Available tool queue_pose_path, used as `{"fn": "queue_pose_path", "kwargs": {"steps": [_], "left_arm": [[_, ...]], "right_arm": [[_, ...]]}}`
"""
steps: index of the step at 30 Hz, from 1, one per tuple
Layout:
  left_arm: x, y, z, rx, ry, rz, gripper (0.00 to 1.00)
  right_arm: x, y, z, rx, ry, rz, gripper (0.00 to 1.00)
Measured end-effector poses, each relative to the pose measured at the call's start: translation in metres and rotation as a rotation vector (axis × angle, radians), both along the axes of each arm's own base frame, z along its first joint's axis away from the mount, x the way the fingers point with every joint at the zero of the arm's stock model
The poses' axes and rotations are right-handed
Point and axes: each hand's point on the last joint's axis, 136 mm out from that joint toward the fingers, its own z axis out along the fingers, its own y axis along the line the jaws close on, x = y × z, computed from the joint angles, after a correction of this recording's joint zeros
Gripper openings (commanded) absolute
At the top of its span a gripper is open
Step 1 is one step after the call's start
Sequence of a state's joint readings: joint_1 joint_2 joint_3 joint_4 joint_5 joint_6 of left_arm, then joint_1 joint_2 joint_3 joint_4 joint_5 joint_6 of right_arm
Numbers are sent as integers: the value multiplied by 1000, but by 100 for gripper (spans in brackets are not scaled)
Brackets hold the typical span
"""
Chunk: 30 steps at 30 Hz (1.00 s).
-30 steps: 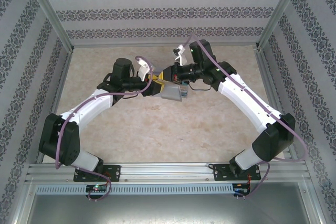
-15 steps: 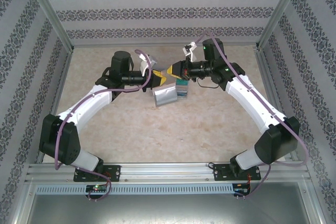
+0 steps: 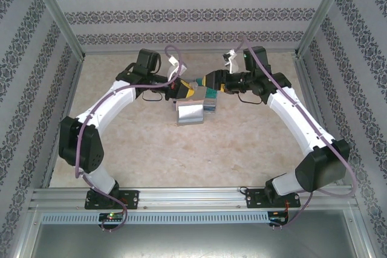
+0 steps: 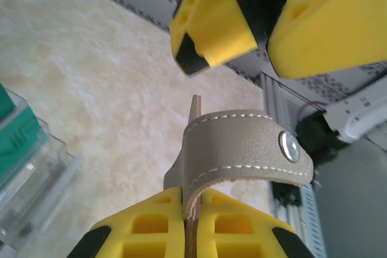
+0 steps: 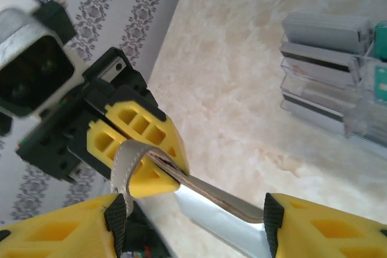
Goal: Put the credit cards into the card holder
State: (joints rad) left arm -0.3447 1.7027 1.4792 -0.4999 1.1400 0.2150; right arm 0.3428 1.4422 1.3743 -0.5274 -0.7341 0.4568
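Table (image 3: 151, 149) centre is where your two arms meet, with the card holder (image 3: 190, 113) hanging in the air near the clear tray (image 5: 326, 83). It has just changed hands: the left gripper (image 4: 184, 216) is now clamped on its strap edge, and the right gripper (image 5: 193, 216), which pinched it a second ago, stands wide, no longer gripping. That should free your right to fetch the credit cards (image 4: 18, 140).

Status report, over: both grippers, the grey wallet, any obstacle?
Left gripper shut on flat grey leather card holder. Right gripper open, straddling its edge. Teal cards in clear plastic tray nearby.
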Motion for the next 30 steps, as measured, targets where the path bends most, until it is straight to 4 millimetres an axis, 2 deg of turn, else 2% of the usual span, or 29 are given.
{"fn": "queue_pose_path", "kwargs": {"steps": [8, 13, 15, 18, 21, 23, 24, 26, 28, 30], "left_arm": [[-24, 11, 0, -18, 161, -127, 0], [-36, 14, 10, -41, 196, -170, 0], [-39, 15, 12, -47, 207, -185, 0], [-42, 15, 12, -50, 218, -196, 1], [-41, 18, 12, -52, 221, -190, 16], [-38, 20, 13, -58, 224, -181, 27], [-37, 21, 12, -57, 227, -175, 39], [-33, 22, 10, -52, 235, -154, 49], [-29, 23, 6, -40, 240, -125, 57], [-24, 25, 0, -32, 252, -76, 59]], "right_arm": [[-25, 11, -36, -109, -92, 142, 62], [-38, 34, -39, -95, -125, 264, 61], [-45, 49, -38, -75, -134, 329, 54], [-52, 68, -36, -46, -144, 410, 33], [-58, 75, -34, -16, -138, 454, 12], [-58, 75, -31, -2, -141, 459, 3], [-58, 74, -30, 7, -134, 456, 3], [-54, 73, -30, 23, -132, 445, 2], [-49, 69, -32, 38, -120, 419, 1], [-42, 61, -37, 53, -100, 370, 1]]}}
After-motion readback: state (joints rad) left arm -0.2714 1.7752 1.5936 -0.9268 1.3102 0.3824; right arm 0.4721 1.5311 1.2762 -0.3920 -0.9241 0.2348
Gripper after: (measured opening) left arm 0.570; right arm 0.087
